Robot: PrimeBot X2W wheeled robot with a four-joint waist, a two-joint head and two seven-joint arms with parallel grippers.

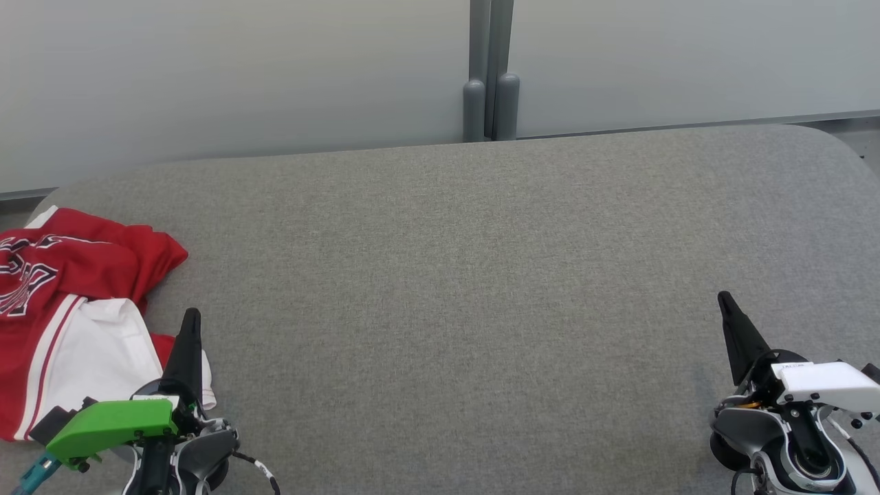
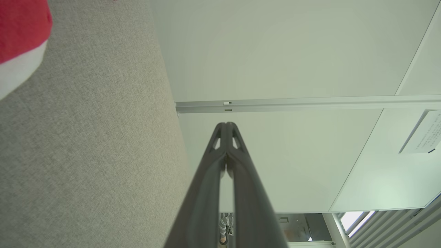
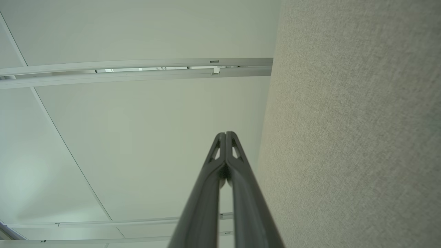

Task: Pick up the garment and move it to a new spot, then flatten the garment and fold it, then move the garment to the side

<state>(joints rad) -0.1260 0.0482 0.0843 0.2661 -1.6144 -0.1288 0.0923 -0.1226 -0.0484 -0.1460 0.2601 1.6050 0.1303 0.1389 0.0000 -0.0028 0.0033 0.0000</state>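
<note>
Red-and-white garment (image 1: 65, 309) lies crumpled (dark lettering) on grey table (image 1: 481, 289).

**Cloth Meeting Cloth**

A smooth red-and-white knit jersey (image 1: 69, 302) is lying on a tabletop (image 1: 454, 275) wearing coarse, matt grey woven fabric; the left gripper (image 1: 192, 314) and right gripper (image 1: 723, 298) are showing matt dark plastic fingers (image 1: 185, 354).
</note>
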